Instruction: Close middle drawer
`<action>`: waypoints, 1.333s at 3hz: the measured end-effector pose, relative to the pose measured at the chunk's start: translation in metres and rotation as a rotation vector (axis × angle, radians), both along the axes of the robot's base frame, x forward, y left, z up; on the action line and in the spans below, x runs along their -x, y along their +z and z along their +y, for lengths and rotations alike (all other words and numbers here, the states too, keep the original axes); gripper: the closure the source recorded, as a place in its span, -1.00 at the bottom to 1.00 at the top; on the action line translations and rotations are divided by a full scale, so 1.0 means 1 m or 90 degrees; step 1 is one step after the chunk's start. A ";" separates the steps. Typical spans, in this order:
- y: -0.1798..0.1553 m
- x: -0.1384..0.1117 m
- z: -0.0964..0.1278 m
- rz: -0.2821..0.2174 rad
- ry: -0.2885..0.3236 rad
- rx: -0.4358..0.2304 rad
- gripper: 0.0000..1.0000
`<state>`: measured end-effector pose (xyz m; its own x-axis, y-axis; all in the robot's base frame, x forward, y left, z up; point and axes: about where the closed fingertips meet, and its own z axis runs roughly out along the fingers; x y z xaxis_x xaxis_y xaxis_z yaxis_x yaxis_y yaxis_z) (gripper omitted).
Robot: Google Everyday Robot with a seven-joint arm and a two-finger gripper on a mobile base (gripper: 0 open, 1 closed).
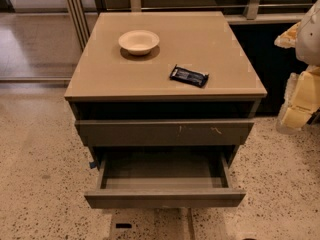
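The middle drawer point(165, 197) is a wide, shallow olive-grey drawer with a flat, unscratched front. It stands pulled far out of the cabinet, and its inside point(162, 170) looks empty. Above it is the taller drawer front with pale scratch marks point(165, 132), pulled out only slightly. My gripper point(300, 101), white and pale yellow, hangs at the right edge of the view. It is beside the cabinet's right side, well above the height of the cabinet top, and touches neither drawer.
On the cabinet top point(210, 44) sit a cream bowl point(139, 41) and a black snack packet point(189, 76). A speckled floor point(40, 184) surrounds the cabinet. A railing and glass wall point(75, 14) stand behind it. A dark panel point(272, 54) is at the back right.
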<state>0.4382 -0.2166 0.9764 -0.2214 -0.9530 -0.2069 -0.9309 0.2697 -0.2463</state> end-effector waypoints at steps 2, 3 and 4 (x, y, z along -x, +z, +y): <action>0.000 0.000 0.000 0.000 0.000 0.000 -0.77; -0.026 -0.004 0.002 -0.004 0.002 -0.023 -0.31; -0.104 -0.011 0.016 0.023 0.022 -0.089 0.16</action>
